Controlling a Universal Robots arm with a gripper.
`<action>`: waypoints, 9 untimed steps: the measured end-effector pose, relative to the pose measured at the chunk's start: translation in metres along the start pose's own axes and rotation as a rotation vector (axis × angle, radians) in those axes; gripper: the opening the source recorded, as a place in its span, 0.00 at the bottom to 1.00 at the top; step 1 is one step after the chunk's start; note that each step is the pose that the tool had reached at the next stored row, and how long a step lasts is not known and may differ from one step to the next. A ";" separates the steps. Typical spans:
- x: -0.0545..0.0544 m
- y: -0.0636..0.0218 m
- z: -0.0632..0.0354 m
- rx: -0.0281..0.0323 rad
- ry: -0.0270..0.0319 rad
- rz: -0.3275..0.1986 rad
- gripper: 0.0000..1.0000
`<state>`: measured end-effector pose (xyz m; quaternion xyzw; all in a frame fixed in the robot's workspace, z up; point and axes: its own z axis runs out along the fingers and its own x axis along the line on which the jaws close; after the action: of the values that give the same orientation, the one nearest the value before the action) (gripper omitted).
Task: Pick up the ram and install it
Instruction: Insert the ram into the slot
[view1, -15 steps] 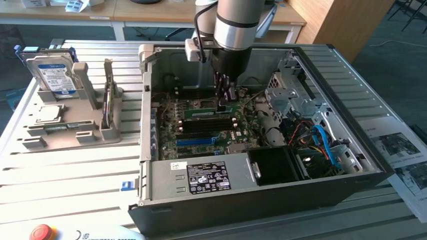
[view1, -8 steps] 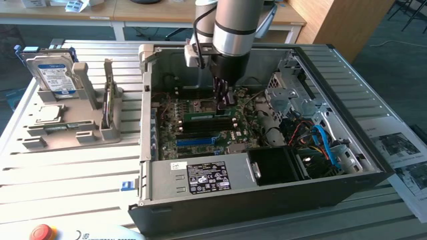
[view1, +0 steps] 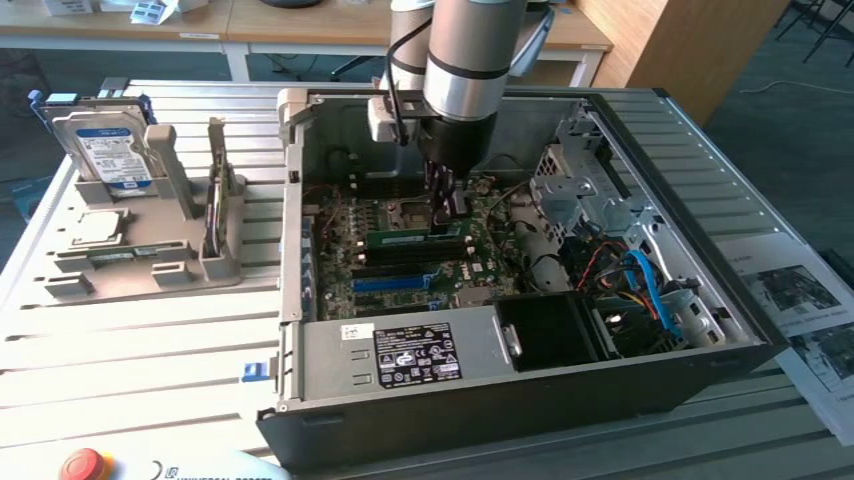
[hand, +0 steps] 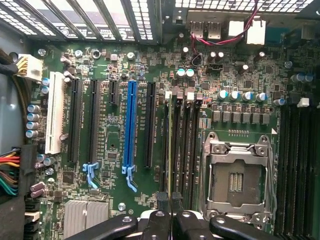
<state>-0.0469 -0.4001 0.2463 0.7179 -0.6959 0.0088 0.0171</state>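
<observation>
The ram (view1: 400, 238) is a narrow green stick standing on edge along the dark memory slots (view1: 414, 255) of the motherboard inside the open PC case (view1: 288, 210). My gripper (view1: 451, 212) reaches straight down into the case over it. In the wrist view the ram (hand: 170, 150) appears edge-on as a thin line running along a memory slot, and its near end lies between the black fingers (hand: 163, 202) of my gripper (hand: 170, 201), which is shut on it. I cannot tell whether the stick is seated in the slot or just above it.
A long blue slot (hand: 131, 125) and a CPU socket (hand: 237, 175) flank the memory slots. The power supply (view1: 400, 355) and blue cables (view1: 643, 280) fill the case's near side. On the exterior view's left, a grey stand (view1: 134, 240) holds a hard drive (view1: 114, 150).
</observation>
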 end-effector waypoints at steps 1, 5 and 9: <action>0.000 0.0000 0.0000 0.0000 -0.0001 0.000 0.12; 0.000 0.0000 0.0002 -0.0002 -0.0002 0.007 0.12; 0.000 -0.0003 0.0004 -0.0007 -0.0004 0.019 0.12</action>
<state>-0.0466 -0.4001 0.2460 0.7111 -0.7028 0.0086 0.0171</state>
